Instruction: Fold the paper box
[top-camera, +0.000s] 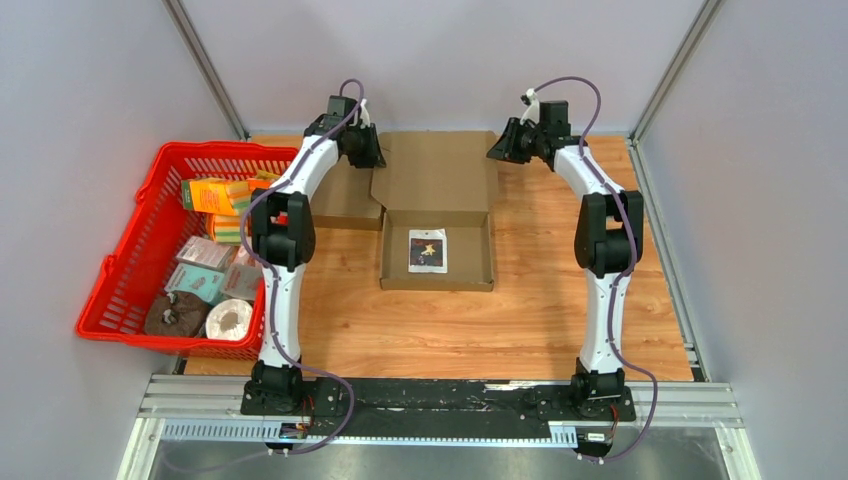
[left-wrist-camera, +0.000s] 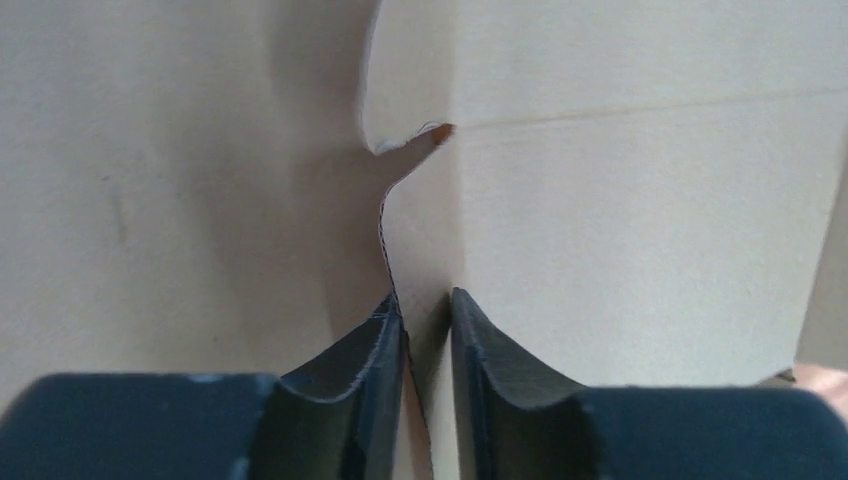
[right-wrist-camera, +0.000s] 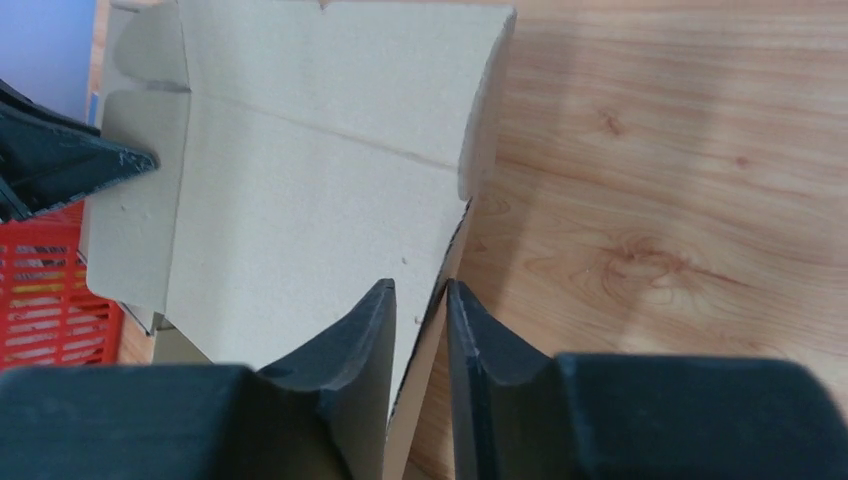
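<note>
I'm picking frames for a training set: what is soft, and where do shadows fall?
Top external: sharp and evenly lit, only soft shadows around the paper box. Left wrist: the left gripper is blurred, the cardboard crisper, with a soft shadow left of the flap edge. Right wrist: the right gripper is blurred, the table grain sharp, the flap's shadow falling on it.

My left arm (top-camera: 278, 315) and right arm (top-camera: 602, 320) are slim white tubes broken by chunky black joint housings, each seated on a black base block (top-camera: 272, 392), at seven and five o'clock of the overhead view. A thin purple cable (top-camera: 348, 90) arcs over each wrist, at eleven and one o'clock. My left pincer (left-wrist-camera: 427, 298) and right pincer (right-wrist-camera: 420, 288) carry dark matte fingers (left-wrist-camera: 360, 350) shaped like curved wedges on blocky dark bodies.
</note>
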